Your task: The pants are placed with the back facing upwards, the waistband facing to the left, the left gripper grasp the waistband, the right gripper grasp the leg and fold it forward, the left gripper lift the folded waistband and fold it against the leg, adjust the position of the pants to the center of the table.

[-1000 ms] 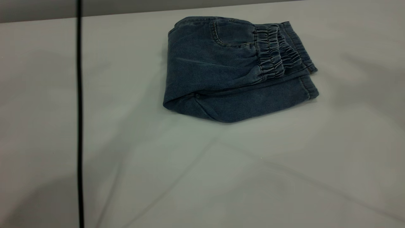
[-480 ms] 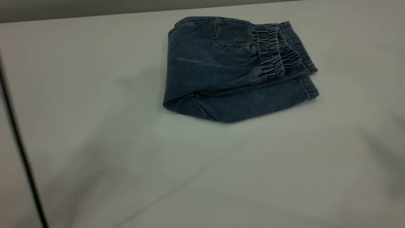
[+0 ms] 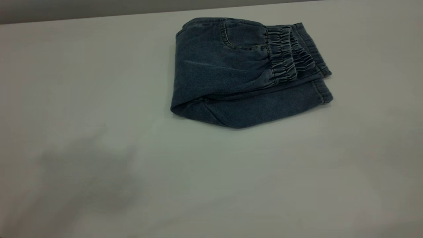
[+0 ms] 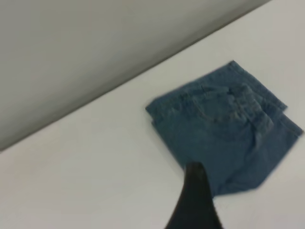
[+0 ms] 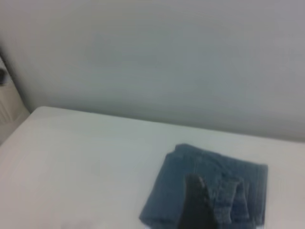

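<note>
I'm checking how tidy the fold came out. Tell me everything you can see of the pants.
The pants are blue denim, folded into a compact stack lying flat on the table, toward its far side. The gathered waistband lies on top, turned toward the right, above the stitched leg hems. A curved pocket seam shows on the upper layer. The fold edge is at the left. Nothing but the table touches them.

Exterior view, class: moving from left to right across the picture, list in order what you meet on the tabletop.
Bare table → folded edge of the pants → pocket seam → gathered waistband → stitched leg hem → bare table again.
</note>
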